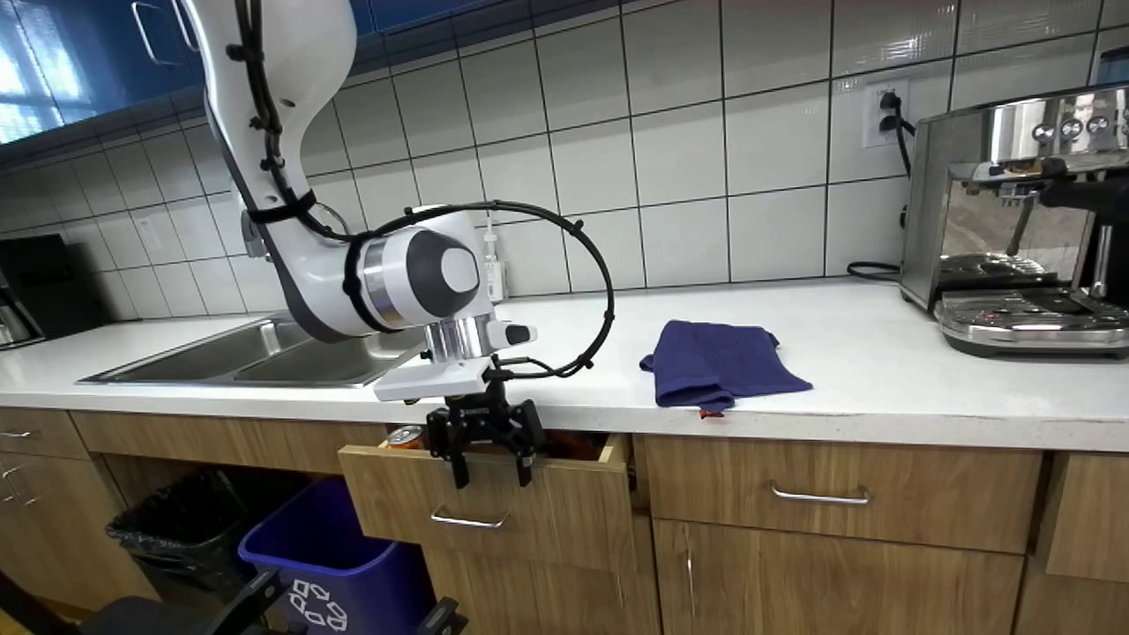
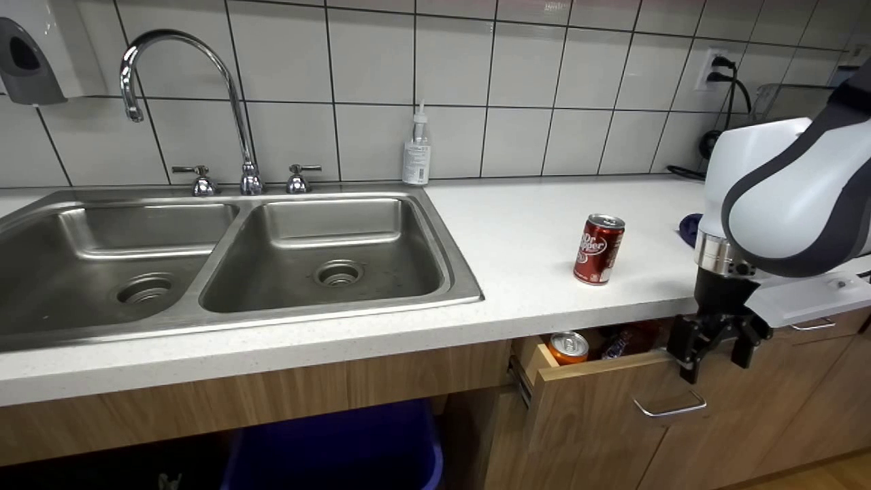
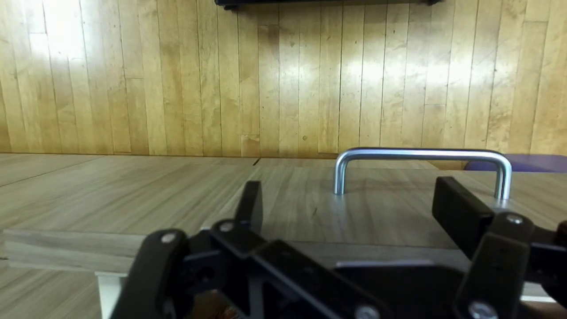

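Black and spread wide, the gripper (image 1: 493, 474) hangs at the front of a wooden drawer (image 1: 564, 511), its two fingers well apart with a broad gap between them. Their tips point down, just above the level of the metal handle (image 3: 421, 153); whether they touch the wood cannot be told. The drawer stands partly pulled out beneath the table (image 1: 873, 353); inside are an orange can (image 2: 568, 347) and dark reddish items (image 2: 633, 338), too shaded to make out. On the table, a red Dr Pepper can (image 2: 599, 250) stands upright, apart from the sink (image 2: 463, 289), and a blue cloth (image 1: 728, 362) lies near the edge. Below, a blue recycling bin (image 1: 379, 591) is just beside a black-lined bin (image 1: 168, 529).
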